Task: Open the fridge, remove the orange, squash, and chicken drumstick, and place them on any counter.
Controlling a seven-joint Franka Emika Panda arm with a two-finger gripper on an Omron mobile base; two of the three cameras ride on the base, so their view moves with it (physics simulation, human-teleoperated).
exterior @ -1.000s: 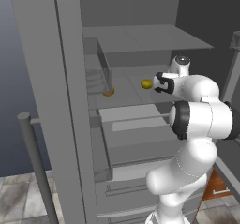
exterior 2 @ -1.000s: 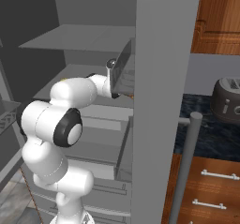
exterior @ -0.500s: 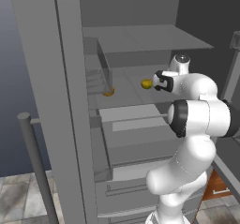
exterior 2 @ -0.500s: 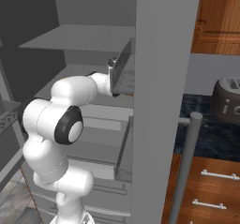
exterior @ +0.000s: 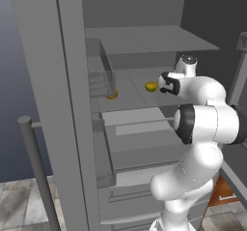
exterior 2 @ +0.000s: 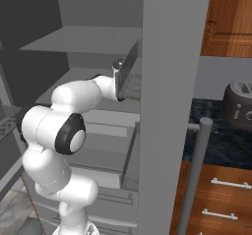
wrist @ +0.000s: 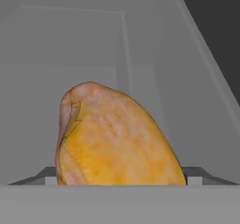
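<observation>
In the left base view, the open left door of the tall grey steel fridge (exterior: 48, 104) stands edge-on at the far left, its vertical bar handle (exterior: 39, 177) cut off by the bottom of the picture. Just inside it, a clear door bin (exterior: 103, 73) partly screens a small orange-coloured piece (exterior: 112, 95) that I cannot make out well. There is open shelf between that piece and the small golden-brown chicken drumstick (exterior: 152, 86), which lies on the middle shelf under a flat grey upper shelf (exterior: 144, 39), well apart from the orange piece. My two-finger gripper (exterior: 161, 84) is right at the drumstick's right side. Pale grey drawers (exterior: 140, 123) stick out below my arm.

In the hand view the drumstick (wrist: 117, 134) bulks large, plump and rounded. My dark fingertips (wrist: 49, 174) stand apart, one on each side of it. I cannot tell whether they press on it, because its lower part is cut off.

In the right base view my hand is hidden behind the right door's bin. Right of that door's front edge (exterior 2: 172, 106) and its bar handle (exterior 2: 194, 175) lies the glossy black stone counter (exterior 2: 216, 145). It carries a dark rounded appliance (exterior 2: 239, 103), cut off by the frame, with pale marks I cannot read. Brown wooden cabinets (exterior 2: 229, 25) hang above.
</observation>
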